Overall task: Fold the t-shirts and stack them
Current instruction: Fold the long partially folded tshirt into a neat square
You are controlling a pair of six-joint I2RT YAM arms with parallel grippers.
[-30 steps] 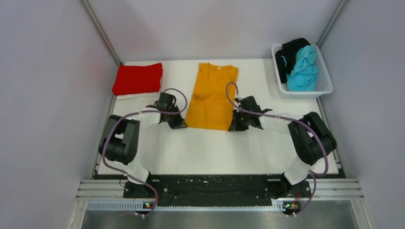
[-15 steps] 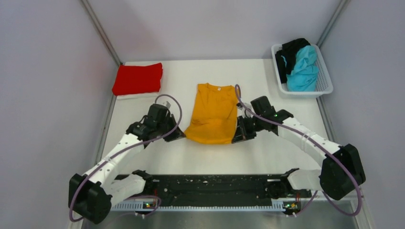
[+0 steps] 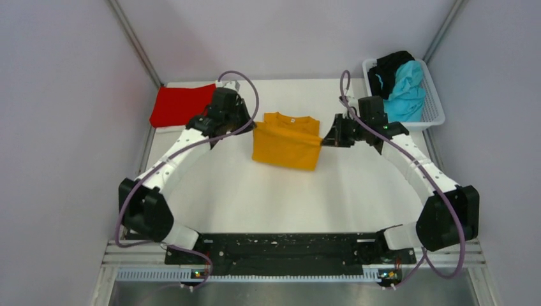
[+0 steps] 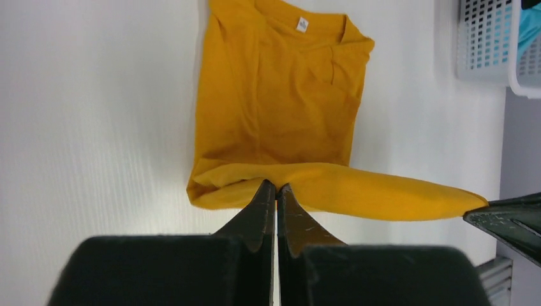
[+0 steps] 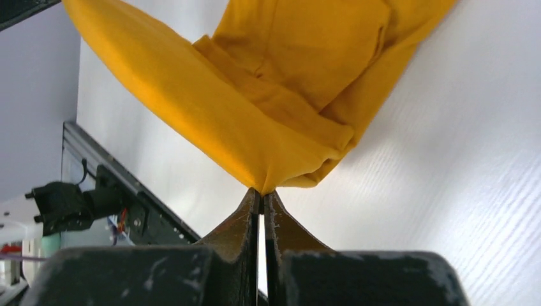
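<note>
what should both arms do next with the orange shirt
Probably carry the hem on to the collar and lower it: left pincer and right pincer each pinch a hem corner of the orange-yellow t-shirt, raised above its flat half.

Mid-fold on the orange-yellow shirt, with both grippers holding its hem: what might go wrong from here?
1. The left gripper and right gripper each pinch only a thin bit of the orange-yellow shirt at their fingertips, so a corner may slip out before release.
2. The lifted hem sags and looks slanted between them, so the fold may land crooked.
3. The left gripper is close to the folded red shirt and might disturb it.
</note>
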